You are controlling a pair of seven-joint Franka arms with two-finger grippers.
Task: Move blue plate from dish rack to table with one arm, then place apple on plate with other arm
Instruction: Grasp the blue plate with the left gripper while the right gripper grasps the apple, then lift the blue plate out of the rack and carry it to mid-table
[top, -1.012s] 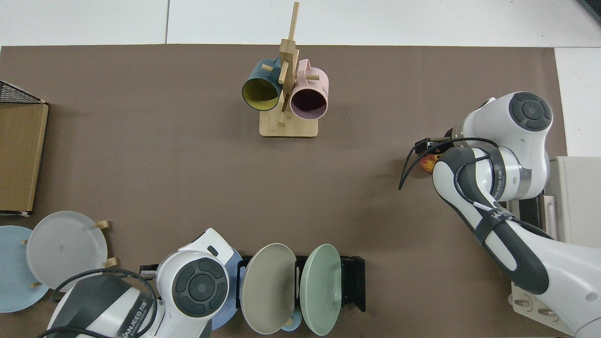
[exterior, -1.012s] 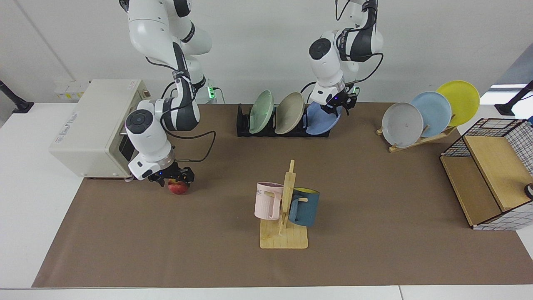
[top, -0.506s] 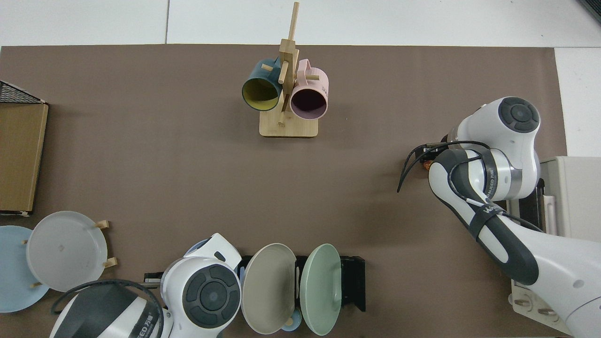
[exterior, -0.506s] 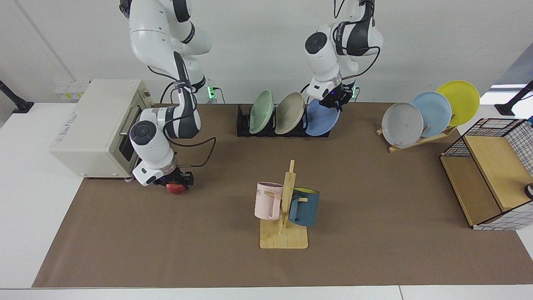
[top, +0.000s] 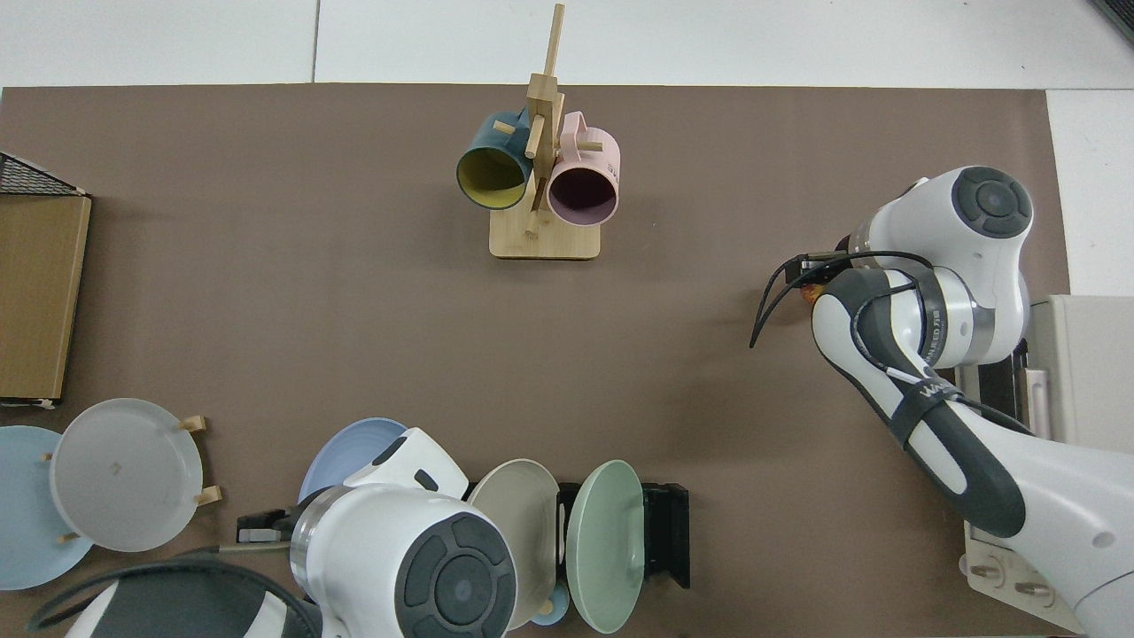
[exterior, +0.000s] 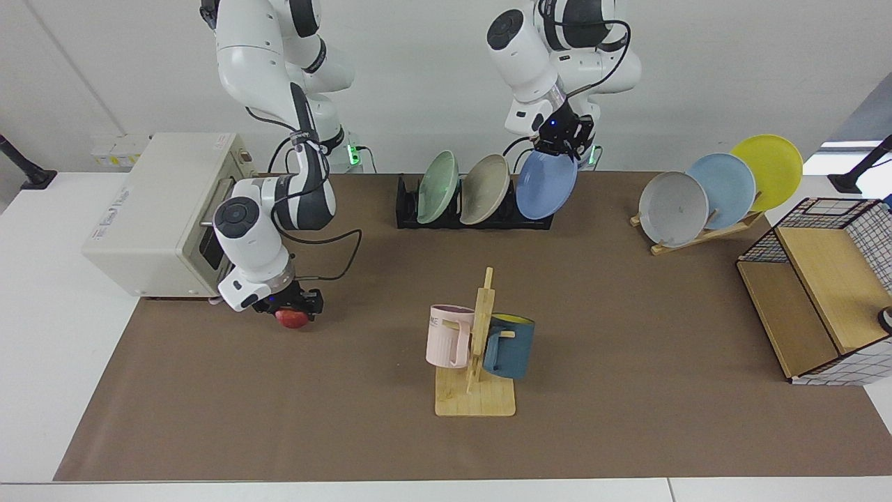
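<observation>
Left gripper clamped on blue plate, lifted above dish rack end. Right gripper closed around apple, far left by toaster oven. Open mat between.

The plate in the left gripper is periwinkle blue; the rack is black, holding a mint-green plate and a beige one. The apple is red. A brown mat covers the white surface. On the stand at the far edge — grey, pale blue and yellow plates. Mugs: pink, teal with yellow inside.
</observation>
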